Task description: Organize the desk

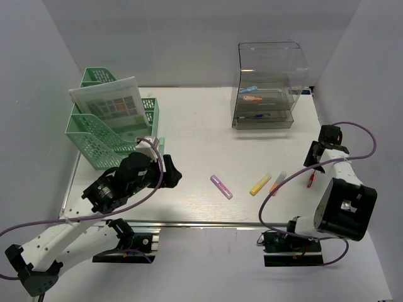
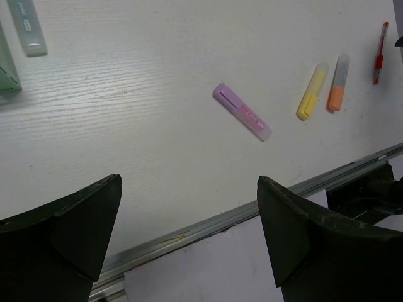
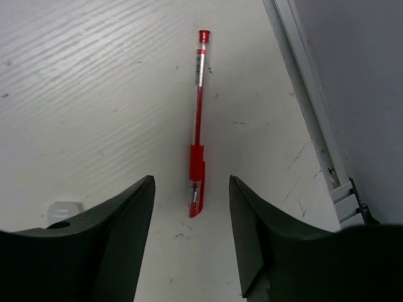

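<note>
Our right gripper (image 3: 191,182) hangs open over a red pen (image 3: 198,119) on the white worktop (image 3: 94,94). Our left gripper (image 2: 189,181) is wide open above the worktop too. We cannot read the pen's tiny writing.

desk (image 1: 195,126) | white, flat, rectangular | silver rail (image 1: 208,223) along front edge | pale grey walls (image 1: 189,38) around

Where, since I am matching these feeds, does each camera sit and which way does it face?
Top external: above and behind the arm bases, looking down on the desk; both arms show.
Left wrist: on the left arm, angled down across the desk toward the purple highlighter; open left gripper in view.
Right wrist: on the right arm, facing down at the red pen lying between the fingers of the right gripper.
Shared: the red pen appears in all three.
</note>
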Tool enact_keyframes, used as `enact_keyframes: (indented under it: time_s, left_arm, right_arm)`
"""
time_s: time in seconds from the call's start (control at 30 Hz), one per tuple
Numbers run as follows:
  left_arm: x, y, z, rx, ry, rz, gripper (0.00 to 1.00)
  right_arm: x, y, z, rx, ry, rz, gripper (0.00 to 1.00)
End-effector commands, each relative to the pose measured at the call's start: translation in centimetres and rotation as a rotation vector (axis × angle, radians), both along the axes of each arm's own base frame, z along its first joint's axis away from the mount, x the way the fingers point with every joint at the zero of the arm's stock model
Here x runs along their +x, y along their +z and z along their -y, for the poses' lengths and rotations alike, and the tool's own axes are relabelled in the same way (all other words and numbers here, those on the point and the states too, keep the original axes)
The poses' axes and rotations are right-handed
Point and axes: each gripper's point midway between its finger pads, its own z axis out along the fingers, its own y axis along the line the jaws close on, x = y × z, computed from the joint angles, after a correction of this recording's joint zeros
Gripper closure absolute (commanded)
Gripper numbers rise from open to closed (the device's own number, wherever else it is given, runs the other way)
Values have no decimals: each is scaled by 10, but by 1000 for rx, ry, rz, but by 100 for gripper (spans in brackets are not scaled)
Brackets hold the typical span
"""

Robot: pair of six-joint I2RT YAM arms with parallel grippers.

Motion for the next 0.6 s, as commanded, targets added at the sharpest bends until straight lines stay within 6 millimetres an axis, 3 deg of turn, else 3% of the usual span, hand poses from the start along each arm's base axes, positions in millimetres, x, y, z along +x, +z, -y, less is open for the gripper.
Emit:
enact_keyframes:
  time_s: [0.0,0.17,0.33,0.57]
  left_arm:
    - [1,-1,7,-37,-3,-9,3]
    - [-1,-2,2,-48,14,3,2]
    - [-3,-7,0,-42,12,-2,2]
    - [-2,-10,1,-48,8,0,2]
  right_arm:
    - [1,-13,11,11,-20,-21,46]
    - [2,-21,15,29,-20,-23,46]
    - [3,-27,14,45,-17,-26,41]
    - [5,-48,11,87,-19,-75,42]
